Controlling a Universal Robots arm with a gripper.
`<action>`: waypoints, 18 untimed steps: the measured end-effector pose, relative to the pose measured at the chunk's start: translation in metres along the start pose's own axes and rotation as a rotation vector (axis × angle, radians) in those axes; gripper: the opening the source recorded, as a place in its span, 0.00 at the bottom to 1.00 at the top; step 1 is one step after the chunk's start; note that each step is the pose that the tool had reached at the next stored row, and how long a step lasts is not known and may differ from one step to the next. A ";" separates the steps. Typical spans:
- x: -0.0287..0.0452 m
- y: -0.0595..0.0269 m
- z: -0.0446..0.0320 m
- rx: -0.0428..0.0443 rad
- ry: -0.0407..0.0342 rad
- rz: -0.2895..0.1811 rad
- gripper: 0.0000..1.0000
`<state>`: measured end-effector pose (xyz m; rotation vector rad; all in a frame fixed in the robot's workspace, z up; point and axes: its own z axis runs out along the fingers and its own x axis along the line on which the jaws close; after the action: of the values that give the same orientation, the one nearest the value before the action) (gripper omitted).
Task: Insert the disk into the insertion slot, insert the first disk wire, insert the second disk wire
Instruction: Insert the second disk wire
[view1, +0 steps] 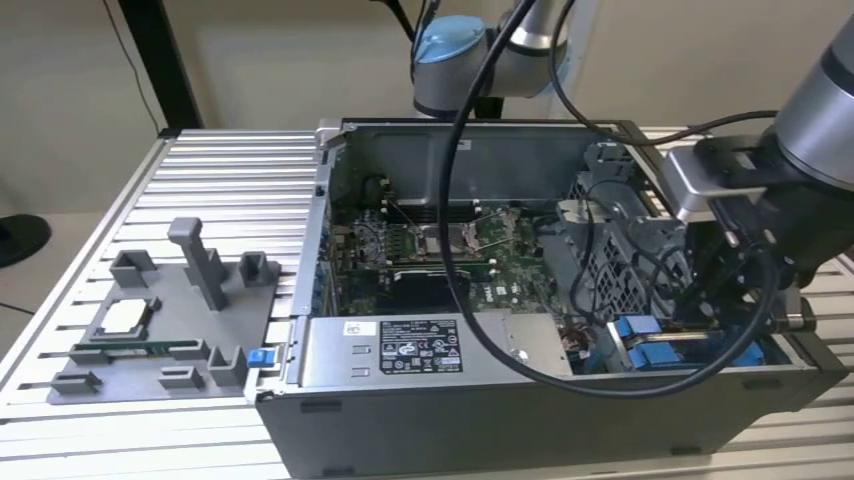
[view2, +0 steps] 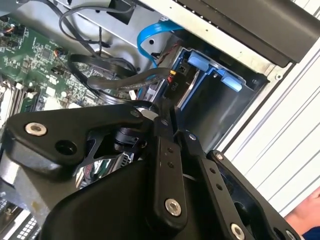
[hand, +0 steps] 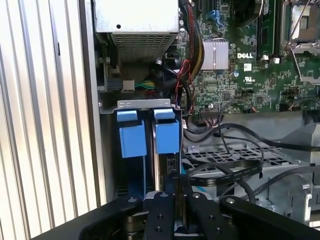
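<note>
End effector (hand: 176, 200): lowered into the open computer case (view1: 534, 400) at the exterior view's right, fingers (view2: 167, 150) pressed together; whether they pinch anything cannot be told.
Disk (hand: 167, 150): standing on edge in its blue carrier, seated in the bay directly under the fingers.
Insertion slot (hand: 131, 145): blue-railed bay in the case corner, beside the grey power-supply box (view1: 400, 345).
Wires (hand: 225, 175): black cables looped beside the bay.
Bench (view1: 80, 280): ribbed metal, carrying the case and a grey fixture tray (view1: 147, 340).

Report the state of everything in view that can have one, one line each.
Computer case: open, side panel off.
Disk: on edge in the insertion slot, apparently seated.
Hand: down at the slot, right by the disk.
Black flat wire: loose, draped over the metal cage.
</note>
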<state>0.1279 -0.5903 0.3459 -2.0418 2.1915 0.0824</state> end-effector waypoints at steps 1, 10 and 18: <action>0.0000 -0.0005 0.0002 0.0000 0.0004 0.000 0.00; -0.0003 -0.0011 0.0023 0.0007 0.0003 0.000 0.00; -0.0004 -0.0013 0.0041 0.0039 0.0004 -0.001 0.00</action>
<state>0.1295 -0.5894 0.3419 -2.0407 2.1895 0.0775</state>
